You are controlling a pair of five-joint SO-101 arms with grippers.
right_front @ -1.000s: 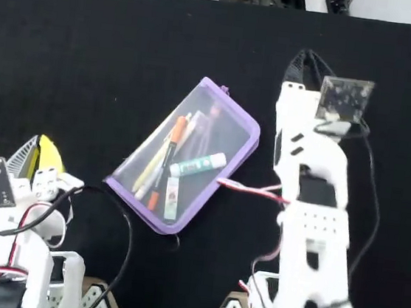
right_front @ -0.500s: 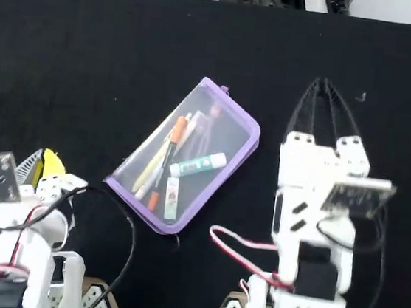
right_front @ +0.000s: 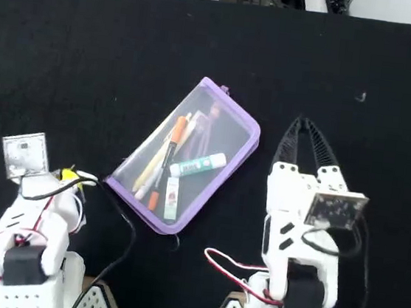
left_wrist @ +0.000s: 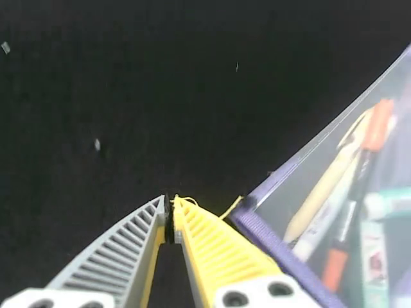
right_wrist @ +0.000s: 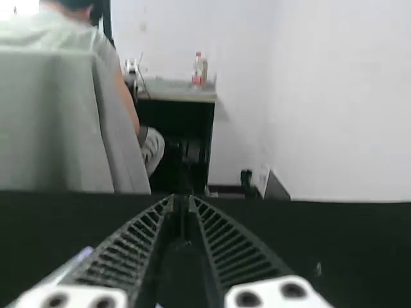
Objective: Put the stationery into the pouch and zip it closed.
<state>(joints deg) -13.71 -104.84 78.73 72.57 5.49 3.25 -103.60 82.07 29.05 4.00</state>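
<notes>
High view: clear pouch (right_front: 183, 155) with purple edging lay slantwise at mid-table (right_front: 69, 49), on the black cloth. Stationery sat inside it: orange pen (right_front: 178, 131), yellow pen (right_front: 152, 169), glue stick (right_front: 198, 164) with a green body, plus smaller pieces too indistinct to name. Could not tell whether the zip was drawn. Left gripper (right_front: 75, 176) stood at the near left, its yellow finger tip just beside the pouch's near corner. Right gripper (right_front: 302, 123) stood to the right of the pouch, apart from it, black fingers meeting at a point. Left wrist view: left gripper (left_wrist: 171, 204) clenched, grey finger and yellow finger (left_wrist: 212, 247) pressed tip to tip with nothing discernible between them; a thin yellow strand trailed off the tip. The pouch (left_wrist: 273, 240) edge ran just beside the yellow finger, whether touching it could not be judged; the pens and glue stick showed through the clear face. Right wrist view: right gripper (right_wrist: 182, 206) clenched on nothing, fingers together at their tips, raised over the black table and pointing toward its far edge.
</notes>
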